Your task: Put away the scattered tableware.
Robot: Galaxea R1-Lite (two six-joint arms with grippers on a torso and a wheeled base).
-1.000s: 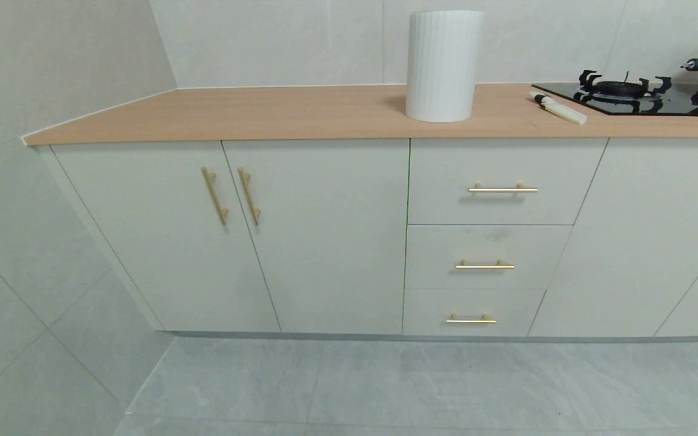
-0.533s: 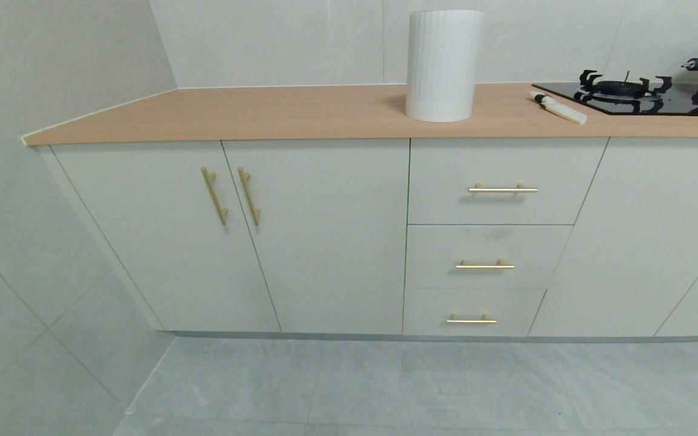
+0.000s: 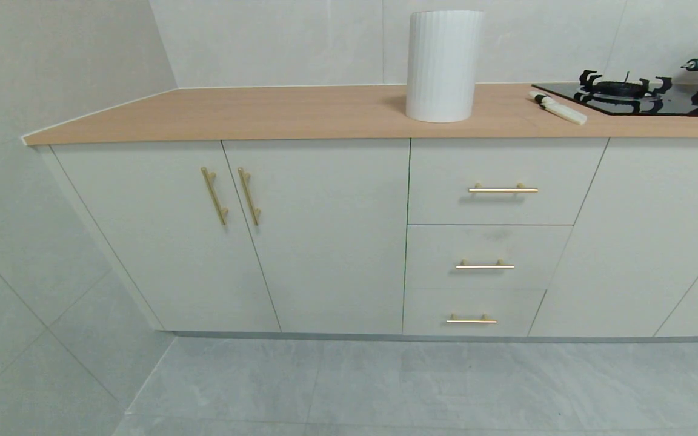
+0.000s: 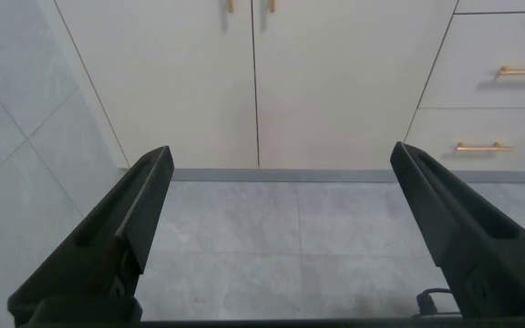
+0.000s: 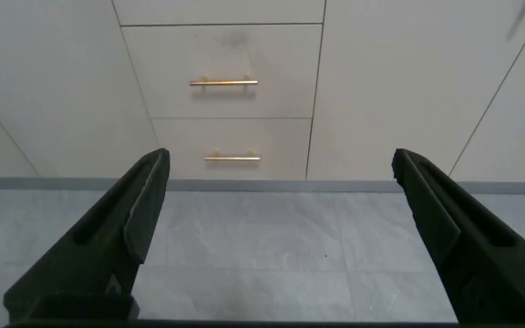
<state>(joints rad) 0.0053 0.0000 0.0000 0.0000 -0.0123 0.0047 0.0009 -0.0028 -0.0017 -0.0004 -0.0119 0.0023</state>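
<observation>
Pose: left tool (image 4: 281,153) splayed, above floor (image 4: 272,237) | right tool (image 5: 281,157) splayed (facing drawers (image 5: 223,71))

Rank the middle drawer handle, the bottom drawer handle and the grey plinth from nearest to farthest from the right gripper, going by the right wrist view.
The right gripper appears to sit about level with the bottom drawer handle and below the middle one, so the bottom handle is nearest.
1. Bottom drawer handle, on the lowest drawer.
2. Middle drawer handle, on the upper of the two drawers ahead.
3. Grey plinth, along the floor under the cabinets.

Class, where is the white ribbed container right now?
Head view: the white ribbed container stands on the wooden countertop above the drawers, left of the gas hob.
</observation>
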